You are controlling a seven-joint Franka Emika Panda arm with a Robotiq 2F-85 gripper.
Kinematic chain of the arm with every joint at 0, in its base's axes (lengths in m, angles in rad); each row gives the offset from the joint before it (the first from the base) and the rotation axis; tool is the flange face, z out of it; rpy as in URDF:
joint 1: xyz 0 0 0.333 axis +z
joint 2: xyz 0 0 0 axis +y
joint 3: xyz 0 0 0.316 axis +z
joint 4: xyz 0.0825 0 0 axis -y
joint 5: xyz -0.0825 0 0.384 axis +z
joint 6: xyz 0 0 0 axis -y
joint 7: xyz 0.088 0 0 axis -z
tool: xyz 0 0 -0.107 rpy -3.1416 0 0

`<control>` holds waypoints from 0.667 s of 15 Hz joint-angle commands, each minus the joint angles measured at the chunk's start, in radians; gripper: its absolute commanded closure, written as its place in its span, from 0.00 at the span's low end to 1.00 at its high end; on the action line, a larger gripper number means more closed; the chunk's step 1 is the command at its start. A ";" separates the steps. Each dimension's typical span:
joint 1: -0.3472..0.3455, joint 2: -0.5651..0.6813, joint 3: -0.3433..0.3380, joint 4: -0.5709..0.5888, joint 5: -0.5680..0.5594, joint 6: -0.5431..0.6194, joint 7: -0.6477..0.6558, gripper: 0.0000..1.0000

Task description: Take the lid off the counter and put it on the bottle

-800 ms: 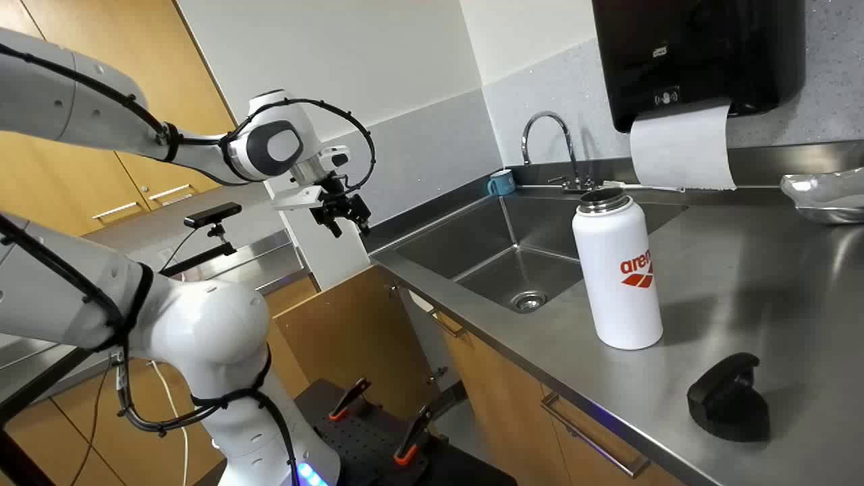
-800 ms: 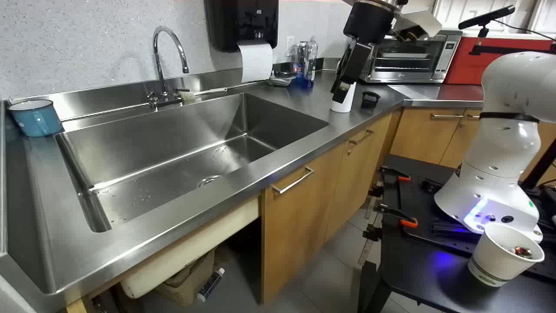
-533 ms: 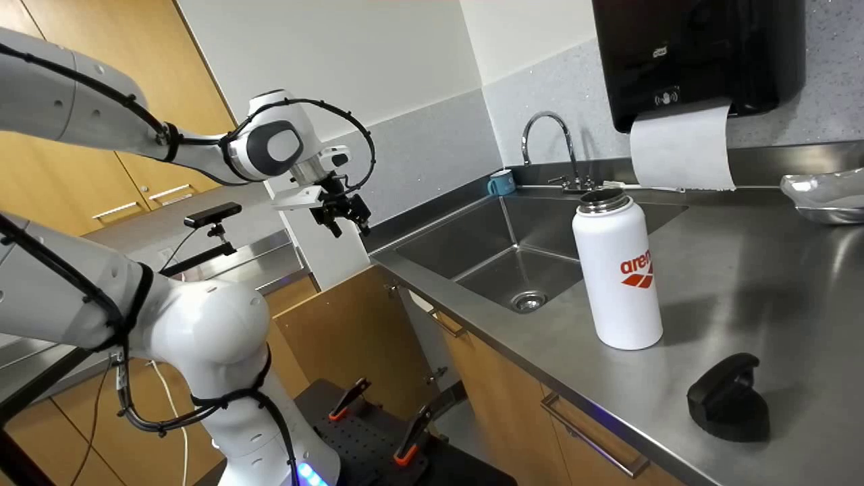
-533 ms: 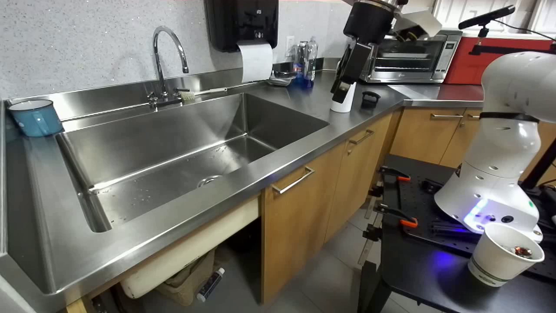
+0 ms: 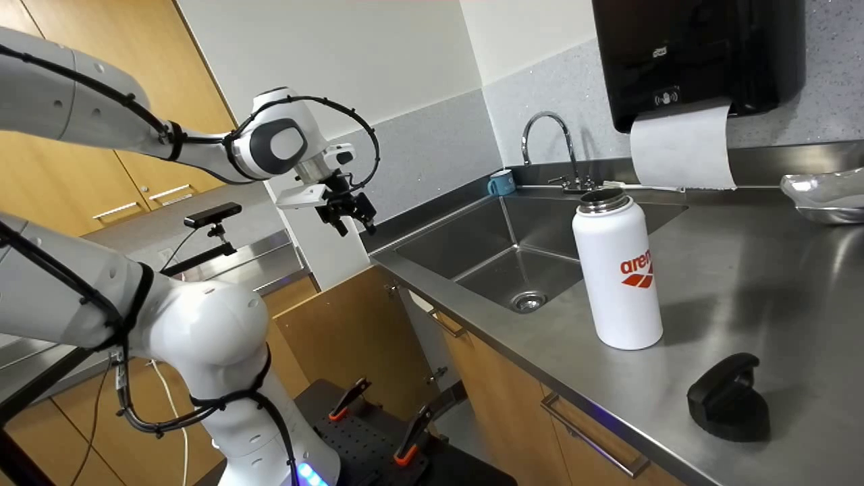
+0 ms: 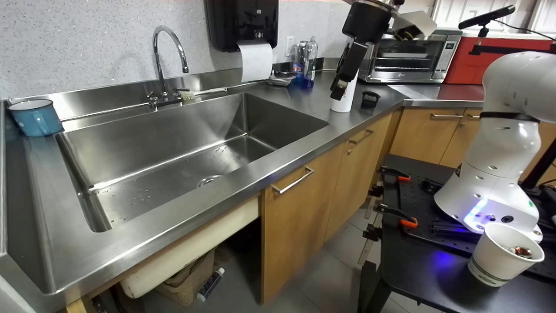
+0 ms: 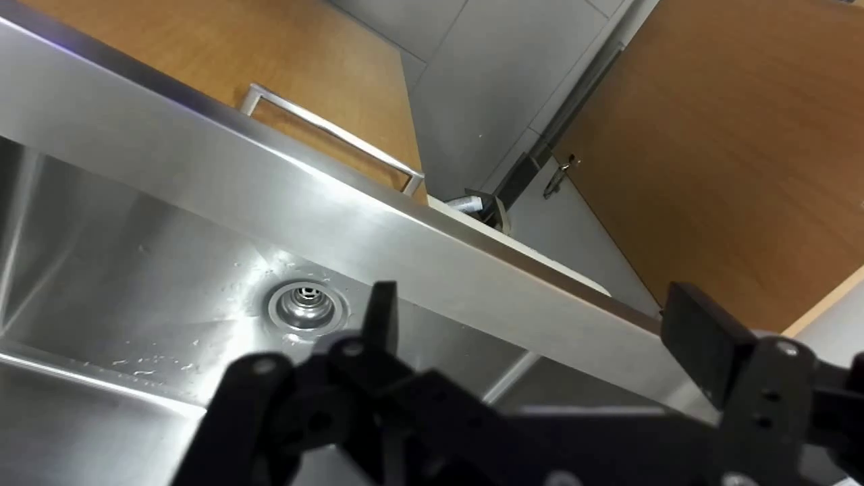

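Note:
The black lid (image 5: 729, 401) with its loop handle lies on the steel counter (image 5: 796, 297), near the front edge. It also shows in an exterior view (image 6: 370, 100). The white bottle (image 5: 617, 277) with a red logo stands upright and uncapped on the counter, between lid and sink. In an exterior view the bottle (image 6: 347, 98) is partly hidden behind the gripper. My gripper (image 5: 357, 231) is raised, away from bottle and lid. In the wrist view the gripper (image 7: 533, 300) is open with nothing between its fingers, over the sink's front rim. Lid and bottle are out of the wrist view.
The sink (image 6: 173, 143) with a faucet (image 6: 161, 65) lies beside the bottle. A blue mug (image 6: 37, 117) stands at its far side. A black dispenser (image 5: 702, 54) hangs on the wall with paper down. A cabinet door (image 7: 729, 155) stands open below the counter.
My gripper has shifted slightly, staying at about the same height. It stays open-handed and away from the objects. The bottle and lid have not moved.

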 commanded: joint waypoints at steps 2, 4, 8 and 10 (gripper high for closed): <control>-0.112 -0.058 -0.047 -0.026 -0.071 -0.061 0.039 0.00; -0.182 -0.075 -0.074 -0.031 -0.121 -0.113 0.053 0.00; -0.334 -0.119 -0.139 -0.044 -0.228 -0.212 0.071 0.00; -0.407 -0.139 -0.174 -0.046 -0.285 -0.252 0.074 0.00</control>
